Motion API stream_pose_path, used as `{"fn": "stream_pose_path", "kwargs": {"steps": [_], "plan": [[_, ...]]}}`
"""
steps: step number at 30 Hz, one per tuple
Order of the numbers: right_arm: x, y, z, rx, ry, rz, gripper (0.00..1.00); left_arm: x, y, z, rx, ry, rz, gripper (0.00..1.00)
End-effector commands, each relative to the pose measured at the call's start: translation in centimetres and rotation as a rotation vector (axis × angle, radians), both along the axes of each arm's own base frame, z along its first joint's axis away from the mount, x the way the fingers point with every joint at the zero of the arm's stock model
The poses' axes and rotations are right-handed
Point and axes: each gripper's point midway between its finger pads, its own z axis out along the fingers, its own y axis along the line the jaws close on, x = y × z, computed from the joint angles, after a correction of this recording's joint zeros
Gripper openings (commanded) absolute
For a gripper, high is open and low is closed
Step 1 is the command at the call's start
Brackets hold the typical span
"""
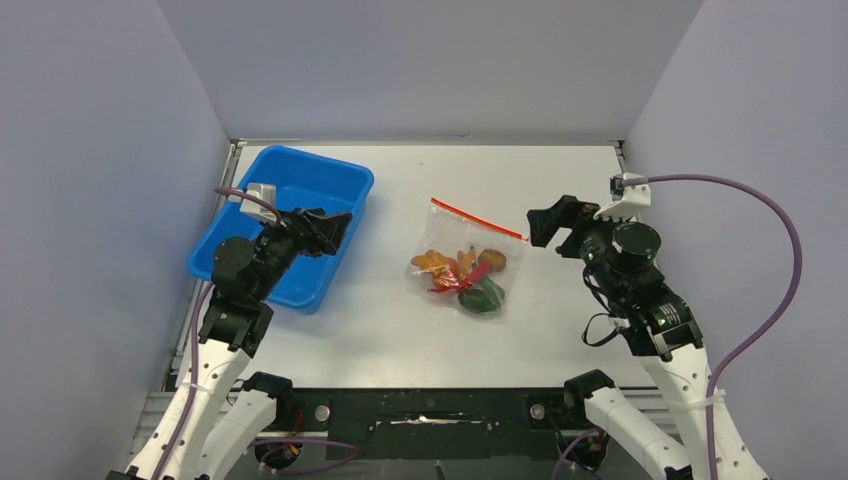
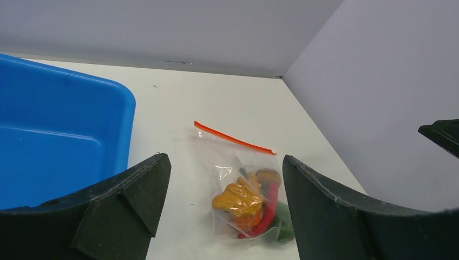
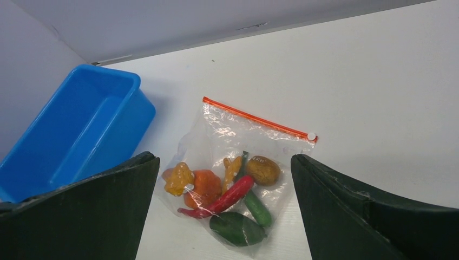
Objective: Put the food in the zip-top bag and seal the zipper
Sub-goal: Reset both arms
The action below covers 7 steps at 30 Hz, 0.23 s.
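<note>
The clear zip-top bag (image 1: 447, 232) lies flat on the white table between the arms. The food (image 1: 462, 275) is inside it: an orange fruit (image 3: 204, 185), yellow-brown lumps (image 3: 178, 177), a red chili (image 3: 230, 196) and a dark green piece (image 3: 237, 227). The red-orange zipper (image 3: 254, 119) runs straight along the bag's far edge, a small white tab at its right end. My left gripper (image 1: 342, 226) hangs open over the tray's right rim, left of the bag. My right gripper (image 1: 546, 224) is open just right of the zipper's end. Neither touches the bag.
A blue plastic tray (image 1: 300, 160) sits at the table's back left, with my left wrist above its near right side. Grey walls close in the table at the back and both sides. A purple cable loops off the right arm (image 1: 790, 250).
</note>
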Motion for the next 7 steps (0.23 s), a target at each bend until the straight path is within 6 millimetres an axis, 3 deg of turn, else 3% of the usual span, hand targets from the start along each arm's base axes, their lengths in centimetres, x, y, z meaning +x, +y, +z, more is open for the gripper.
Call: {"fn": "stream_pose_path", "kwargs": {"steps": [1, 7], "plan": [[0.03, -0.26, 1.20, 0.039, -0.066, -0.022, 0.98, -0.39, -0.11, 3.16, -0.021, -0.078, -0.016, 0.76], [-0.02, -0.12, 0.62, 0.035, -0.038, -0.015, 0.98, -0.12, -0.10, 2.67, -0.025, -0.065, -0.010, 0.76]]}}
